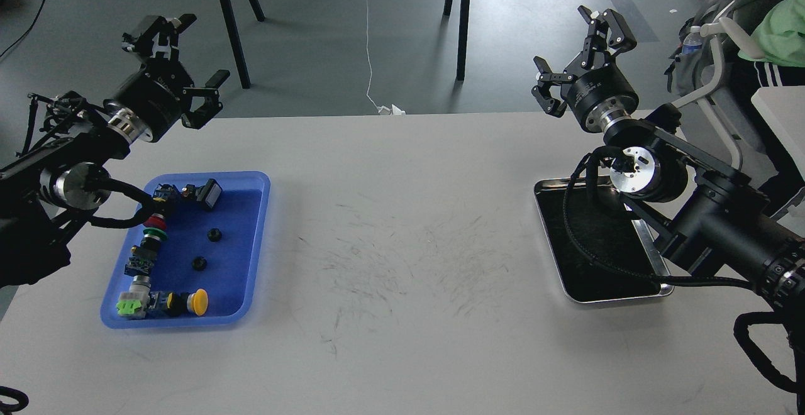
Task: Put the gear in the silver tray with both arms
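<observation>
The silver tray [616, 299], with its black inner surface, lies on the right of the white table and is partly covered by my right arm. Two small black gears [215, 234] [199, 263] lie in the blue tray [259, 245] on the left. My left gripper [185, 61] is open and empty, raised above the table's far edge beyond the blue tray. My right gripper [575, 56] is open and empty, raised beyond the silver tray's far end.
The blue tray also holds a column of coloured push-button switches [151, 239] and a yellow button [199, 302]. Black stand legs [229, 22] rise from the floor past the table's far edge. A chair with a bottle [692, 44] is at the right.
</observation>
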Controlling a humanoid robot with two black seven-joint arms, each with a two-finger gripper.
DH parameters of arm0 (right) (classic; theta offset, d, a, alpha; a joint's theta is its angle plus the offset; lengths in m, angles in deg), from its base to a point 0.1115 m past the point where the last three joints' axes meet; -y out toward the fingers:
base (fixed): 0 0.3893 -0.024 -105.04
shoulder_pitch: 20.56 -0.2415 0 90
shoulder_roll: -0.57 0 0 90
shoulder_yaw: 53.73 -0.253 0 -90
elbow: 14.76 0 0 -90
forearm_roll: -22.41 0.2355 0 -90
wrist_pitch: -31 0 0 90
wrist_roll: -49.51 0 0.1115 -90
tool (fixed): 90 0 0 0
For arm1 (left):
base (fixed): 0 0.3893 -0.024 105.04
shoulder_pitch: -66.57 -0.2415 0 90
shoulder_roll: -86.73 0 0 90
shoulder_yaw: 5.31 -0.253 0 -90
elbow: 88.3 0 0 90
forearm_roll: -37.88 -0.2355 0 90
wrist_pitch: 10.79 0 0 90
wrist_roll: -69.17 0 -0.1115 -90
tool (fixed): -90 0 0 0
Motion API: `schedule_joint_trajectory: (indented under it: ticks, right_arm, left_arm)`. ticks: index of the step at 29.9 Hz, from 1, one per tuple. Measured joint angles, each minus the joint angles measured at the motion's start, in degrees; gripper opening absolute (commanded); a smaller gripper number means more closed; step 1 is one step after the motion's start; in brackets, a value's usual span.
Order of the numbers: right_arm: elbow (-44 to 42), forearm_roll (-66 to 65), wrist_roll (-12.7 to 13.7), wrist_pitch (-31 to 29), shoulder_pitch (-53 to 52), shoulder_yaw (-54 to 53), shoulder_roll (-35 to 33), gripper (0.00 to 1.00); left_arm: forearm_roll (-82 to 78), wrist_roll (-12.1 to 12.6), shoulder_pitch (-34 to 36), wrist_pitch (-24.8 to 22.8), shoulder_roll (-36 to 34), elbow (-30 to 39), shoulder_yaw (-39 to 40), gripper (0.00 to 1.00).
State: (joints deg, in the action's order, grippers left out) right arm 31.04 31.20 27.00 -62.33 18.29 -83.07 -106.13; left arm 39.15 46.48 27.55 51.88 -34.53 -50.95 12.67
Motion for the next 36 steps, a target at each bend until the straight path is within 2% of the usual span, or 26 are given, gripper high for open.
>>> schedule_joint_trajectory:
  ticks: [30, 36]
  right_arm:
    - [0.0, 0.0, 0.0, 0.1, -0.2, 0.0, 0.0, 0.98]
    - [0.0, 0.0, 0.0, 0.1, -0.1, 0.0, 0.0, 0.98]
  left_arm:
    - [0.2, 0.0, 0.3, 1.1, 0.3, -1.3, 0.1, 0.99]
    - [0.2, -0.4, 0.4, -0.5, -0.1, -2.1, 0.3, 0.99]
